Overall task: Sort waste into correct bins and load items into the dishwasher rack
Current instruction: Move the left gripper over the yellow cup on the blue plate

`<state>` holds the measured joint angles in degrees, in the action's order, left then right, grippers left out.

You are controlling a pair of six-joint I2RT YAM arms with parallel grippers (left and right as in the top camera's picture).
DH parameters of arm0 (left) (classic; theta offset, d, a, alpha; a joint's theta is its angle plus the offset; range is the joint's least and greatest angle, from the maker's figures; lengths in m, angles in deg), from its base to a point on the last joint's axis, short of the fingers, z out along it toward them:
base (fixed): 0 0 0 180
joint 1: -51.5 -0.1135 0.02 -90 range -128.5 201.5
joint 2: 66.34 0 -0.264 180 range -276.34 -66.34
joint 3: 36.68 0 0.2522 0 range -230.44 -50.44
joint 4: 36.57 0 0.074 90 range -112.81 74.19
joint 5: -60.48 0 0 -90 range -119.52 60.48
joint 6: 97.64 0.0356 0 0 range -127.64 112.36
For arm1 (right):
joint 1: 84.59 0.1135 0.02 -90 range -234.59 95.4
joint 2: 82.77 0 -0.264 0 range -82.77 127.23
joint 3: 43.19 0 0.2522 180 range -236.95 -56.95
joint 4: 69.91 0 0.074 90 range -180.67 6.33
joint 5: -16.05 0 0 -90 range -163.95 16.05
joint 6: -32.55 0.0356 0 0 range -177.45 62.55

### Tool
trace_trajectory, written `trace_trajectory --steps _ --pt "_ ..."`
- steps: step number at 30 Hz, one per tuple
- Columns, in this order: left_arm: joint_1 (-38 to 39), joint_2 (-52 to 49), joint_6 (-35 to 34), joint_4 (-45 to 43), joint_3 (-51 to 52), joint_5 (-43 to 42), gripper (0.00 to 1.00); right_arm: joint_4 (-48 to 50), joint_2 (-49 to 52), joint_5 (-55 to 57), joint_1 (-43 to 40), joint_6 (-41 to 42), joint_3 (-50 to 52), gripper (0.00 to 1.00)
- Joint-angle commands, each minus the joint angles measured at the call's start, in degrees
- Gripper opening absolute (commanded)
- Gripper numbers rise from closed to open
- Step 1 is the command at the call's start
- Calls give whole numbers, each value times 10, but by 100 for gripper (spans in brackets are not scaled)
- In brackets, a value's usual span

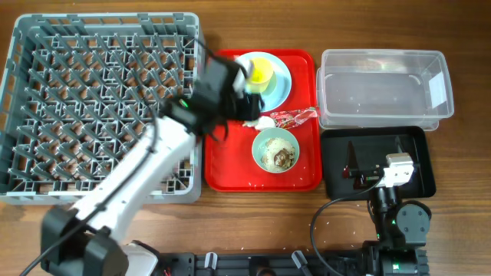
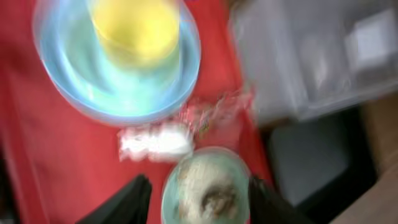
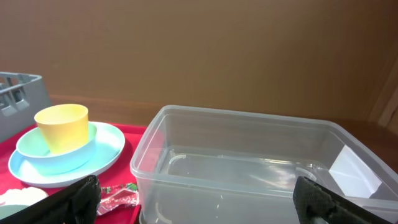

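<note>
Overhead: left gripper hangs over the red tray, just beside the napkin.

Left wrist: its jaws stand apart, empty. The napkin lies between plate and mint bowl. It is likely light and soft, best pinched at its crumpled middle.

Right wrist: right gripper is spread wide, empty, facing the tub.

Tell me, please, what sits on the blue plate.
A blue bowl sits on the plate, and a yellow cup stands in the bowl. The bowl's bottom under the cup is hidden.
</note>
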<state>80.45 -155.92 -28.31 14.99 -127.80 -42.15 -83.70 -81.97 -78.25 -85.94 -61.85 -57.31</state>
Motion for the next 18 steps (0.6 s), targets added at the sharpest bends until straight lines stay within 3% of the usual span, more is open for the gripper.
trace_trajectory --steps 1,2,3,7,8,15,18 --pt "-61 -24 24 82 -224 -19 40 2 -3 -1 -3 0 1 100" --pt "-82 -46 24 119 -295 -22 33 2 -3 -1 -3 0 1 100" --pt "-100 -68 24 144 -351 -39 18 2 -3 -1 -3 0 1 100" --pt "-119 -128 22 138 -409 -105 14 2 -3 -1 -3 0 1 100" --pt "-112 -146 22 130 -409 -105 4 2 -3 -1 -3 0 1 99" --pt "-27 -275 22 117 -409 -62 4 2 -3 -1 -3 0 1 100" --pt "2 -298 23 122 -408 -10 18 2 -3 -1 -3 0 1 100"
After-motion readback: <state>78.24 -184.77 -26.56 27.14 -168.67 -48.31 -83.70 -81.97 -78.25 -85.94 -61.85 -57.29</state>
